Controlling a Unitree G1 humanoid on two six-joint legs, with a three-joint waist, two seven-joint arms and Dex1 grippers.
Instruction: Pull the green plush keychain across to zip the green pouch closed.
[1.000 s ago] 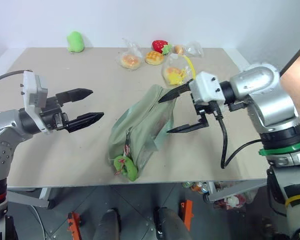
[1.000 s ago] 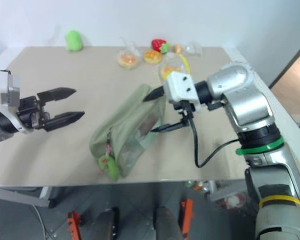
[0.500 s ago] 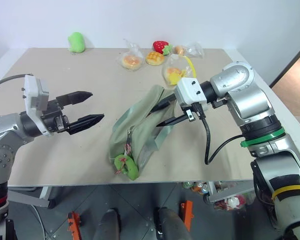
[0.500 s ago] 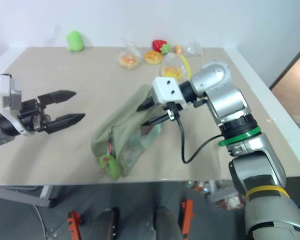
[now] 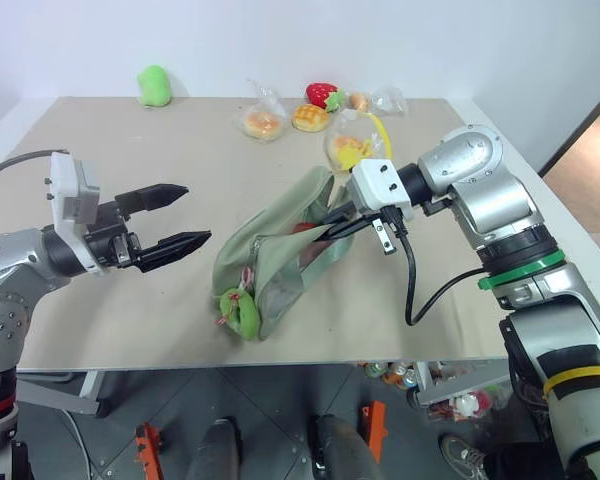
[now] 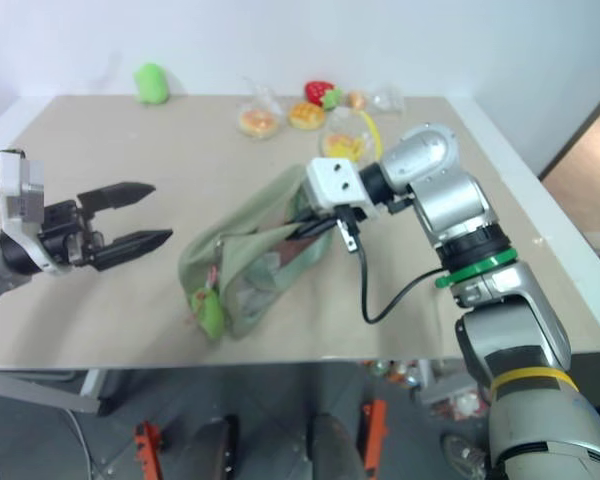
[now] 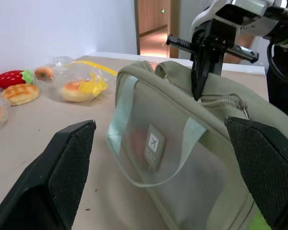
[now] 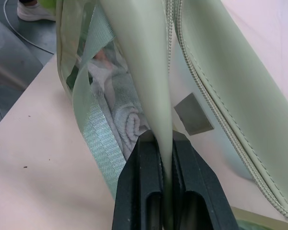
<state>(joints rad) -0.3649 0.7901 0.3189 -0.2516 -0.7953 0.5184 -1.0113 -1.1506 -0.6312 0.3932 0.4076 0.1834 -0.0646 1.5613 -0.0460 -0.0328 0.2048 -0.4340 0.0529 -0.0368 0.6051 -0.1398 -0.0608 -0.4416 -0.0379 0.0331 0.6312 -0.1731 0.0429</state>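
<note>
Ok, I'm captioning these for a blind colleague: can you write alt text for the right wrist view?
The right end effector is shut on a fold of the green pouch, its two black fingers pinching the sage fabric between them. Through the pouch's clear side window, a rolled white cloth and a green strap show, with the tan table beneath.
</note>
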